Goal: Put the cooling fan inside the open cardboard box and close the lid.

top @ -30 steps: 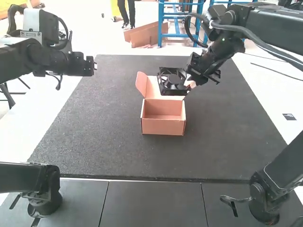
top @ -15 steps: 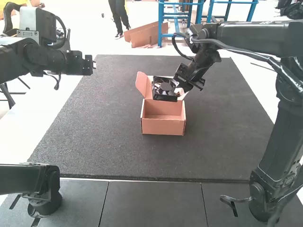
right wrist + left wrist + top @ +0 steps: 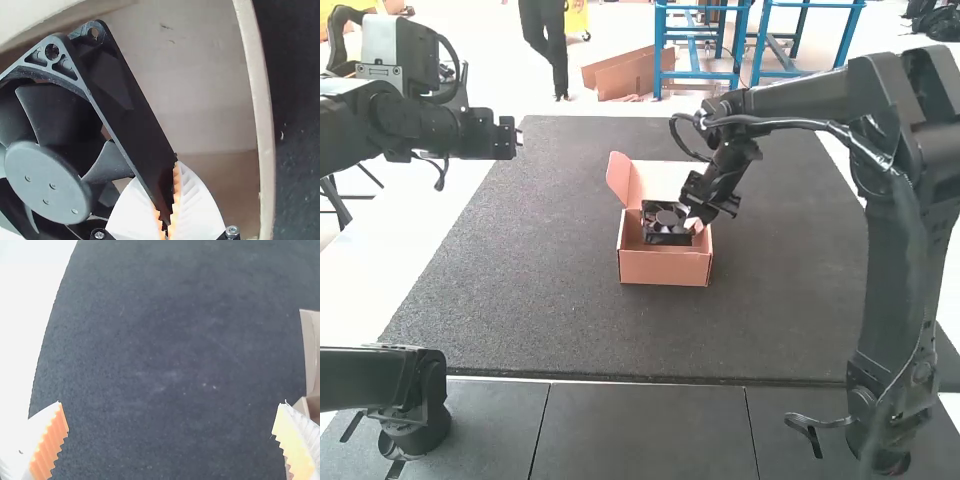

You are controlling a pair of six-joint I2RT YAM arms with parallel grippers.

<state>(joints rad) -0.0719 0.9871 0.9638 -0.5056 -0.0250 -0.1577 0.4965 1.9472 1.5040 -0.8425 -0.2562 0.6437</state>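
Ctr: R gripper (image 3: 697, 213) clamps square black plastic cooling fan (image 3: 665, 222) by its rim, tilted, partly inside open tan cardboard box (image 3: 664, 262). Upper left: L gripper (image 3: 510, 136) spread wide over dark grainy bench (image 3: 520, 270).

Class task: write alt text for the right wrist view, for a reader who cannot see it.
The right gripper clamps one edge of a black cooling fan between white ribbed fingers with orange pads, holding it tilted in the open cardboard box. A black mat lies beyond the box's wall.
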